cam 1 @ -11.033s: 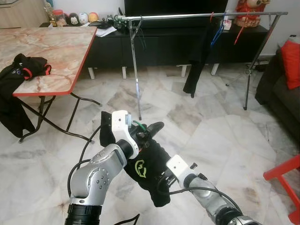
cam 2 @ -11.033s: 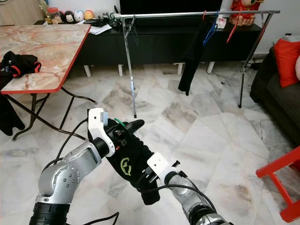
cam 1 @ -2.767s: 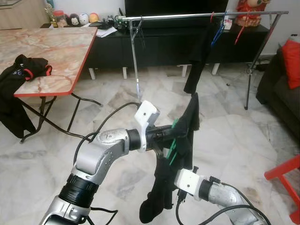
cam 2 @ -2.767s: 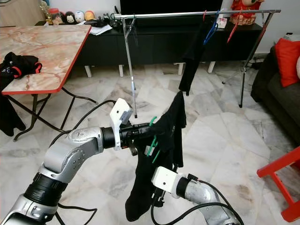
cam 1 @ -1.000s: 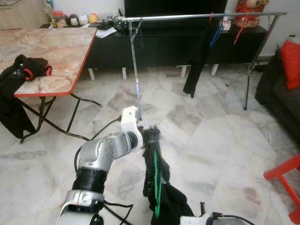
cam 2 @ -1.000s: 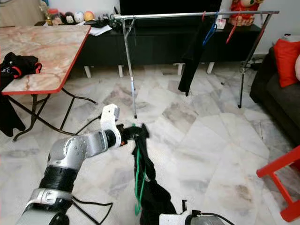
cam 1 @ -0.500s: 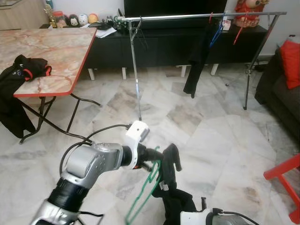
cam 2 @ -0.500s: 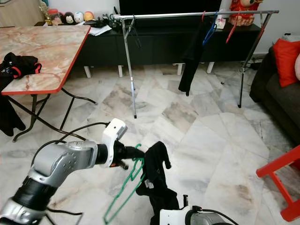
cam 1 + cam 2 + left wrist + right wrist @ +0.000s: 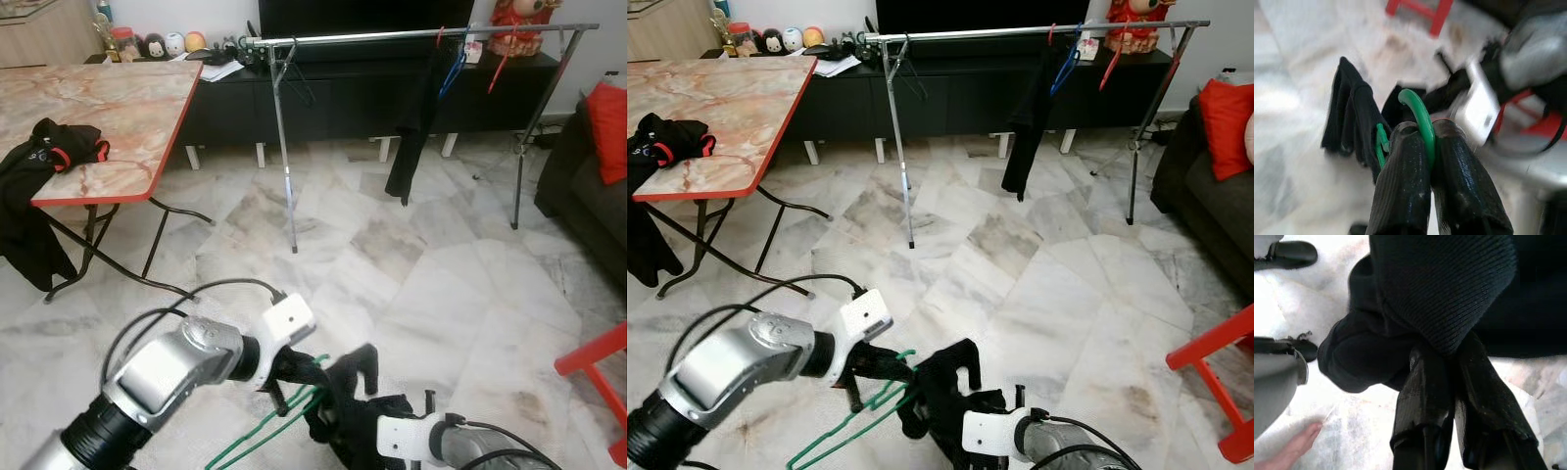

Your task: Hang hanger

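The left gripper (image 9: 1425, 147) pinches the green hanger (image 9: 1418, 115) by its hook; the right gripper (image 9: 1452, 362) clamps the black garment (image 9: 1444, 289) low over the marble floor (image 9: 460, 284).

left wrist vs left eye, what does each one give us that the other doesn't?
Left wrist: the left gripper with its jaws clamped on the green hanger at its hook, seen close.
Left eye: the clothes rail across the room, the marble table, and the hanger's frame trailing low toward the floor.
Both: the black garment bunched beside the hanger, and the right arm's white wrist.
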